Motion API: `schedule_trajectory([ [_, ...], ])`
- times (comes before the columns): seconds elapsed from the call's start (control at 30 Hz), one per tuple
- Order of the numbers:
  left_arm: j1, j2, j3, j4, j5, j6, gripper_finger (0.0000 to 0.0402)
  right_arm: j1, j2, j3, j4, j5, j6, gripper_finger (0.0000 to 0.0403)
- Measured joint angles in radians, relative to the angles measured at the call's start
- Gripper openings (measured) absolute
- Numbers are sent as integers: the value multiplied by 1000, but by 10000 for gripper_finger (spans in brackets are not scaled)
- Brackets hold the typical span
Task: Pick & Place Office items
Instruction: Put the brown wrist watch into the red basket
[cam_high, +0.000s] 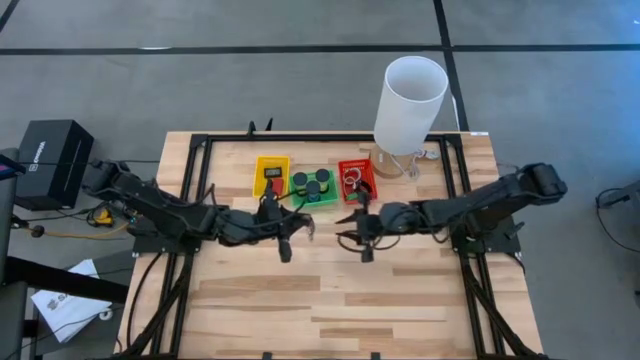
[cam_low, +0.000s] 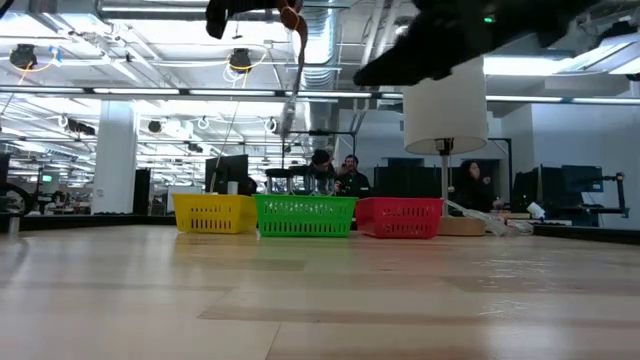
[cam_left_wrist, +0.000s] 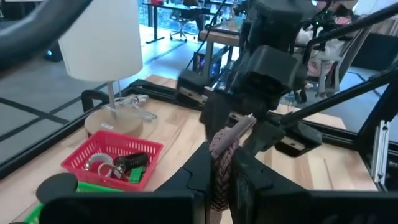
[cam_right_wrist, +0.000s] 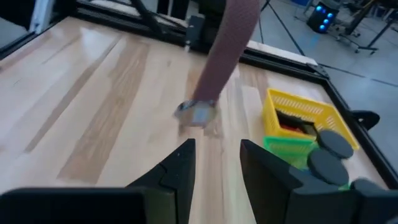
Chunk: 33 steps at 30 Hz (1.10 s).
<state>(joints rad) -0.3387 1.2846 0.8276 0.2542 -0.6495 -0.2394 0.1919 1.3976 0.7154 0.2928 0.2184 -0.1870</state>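
A: Table (cam_high: 330, 300) first: bare wood in front, three trays in a row at the back, yellow tray (cam_high: 271, 174), green tray (cam_high: 313, 187), red tray (cam_high: 356, 179), with a lamp (cam_high: 408, 100) just beyond the red one.

B: Arms?

A: Both raised over mid-table, facing each other. Left gripper (cam_left_wrist: 219, 180) is pinching a brown strip (cam_left_wrist: 224, 158) between closed fingers. Right gripper (cam_right_wrist: 214, 163) has its fingers spread, nothing between them, near the strip.

B: Strip's appearance?

A: Long, narrow, brown with a woven or ribbed look; it hangs limp in the air below the left gripper, a small metal clasp (cam_right_wrist: 198, 113) at its free end. Looks like a lanyard or watch strap; cannot tell which.

B: Risks?

A: My judgement: it is floppy, so the dangling end may swing and drape over a tray wall instead of landing inside. The grip is on one end only; a jerk could let it slip. The grippers sit close, so contact is possible if either advances.
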Motion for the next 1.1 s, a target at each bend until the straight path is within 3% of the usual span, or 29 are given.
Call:
schedule_trajectory([
  [0.33, -8, 4, 0, -1, 1, 0, 23, -40, 172, 171, -8, -8, 11, 117],
  [0.57, -8, 4, 0, -3, 0, 0, 23, -65, 253, 262, -19, -10, 268, 117],
  [1.1, -8, 3, 0, -3, -34, 22, 23, 11, 241, 277, -74, 9, 406, 117],
])
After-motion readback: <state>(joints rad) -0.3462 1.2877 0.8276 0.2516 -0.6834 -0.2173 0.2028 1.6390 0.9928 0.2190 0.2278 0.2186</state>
